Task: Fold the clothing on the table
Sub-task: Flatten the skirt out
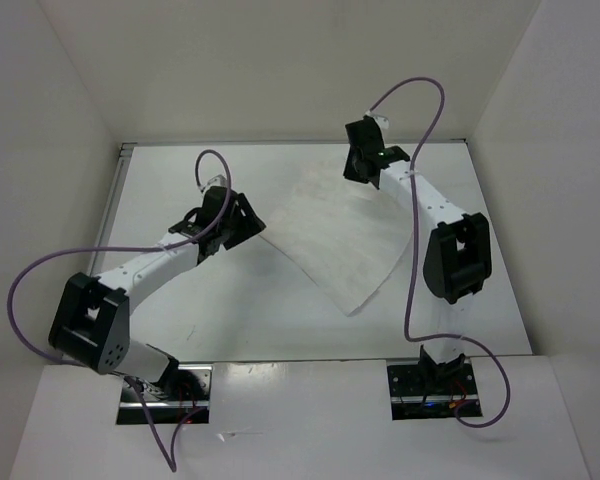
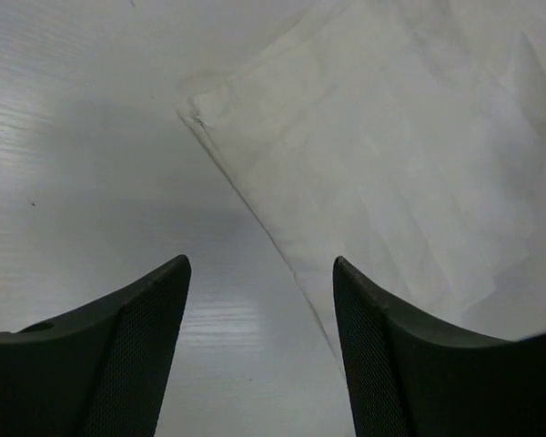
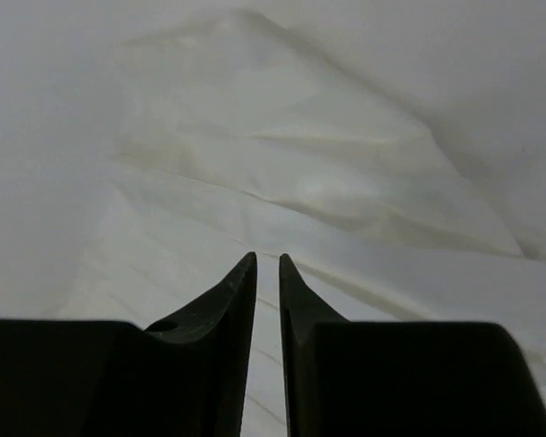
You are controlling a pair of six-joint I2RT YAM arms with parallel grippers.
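Two sets: left fingers [image 1: 252, 225] spread wide, empty, clothing [image 1: 340, 245] edge between tips; right fingers [image 1: 356, 172] nearly closed over clothing, grip unclear.

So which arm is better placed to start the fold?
Probably left. The right gripper sits over the cloth's far corner, jaws nearly closed, though a grip isn't certain. The left gripper is open beside the cloth's left corner, mostly over bare table.
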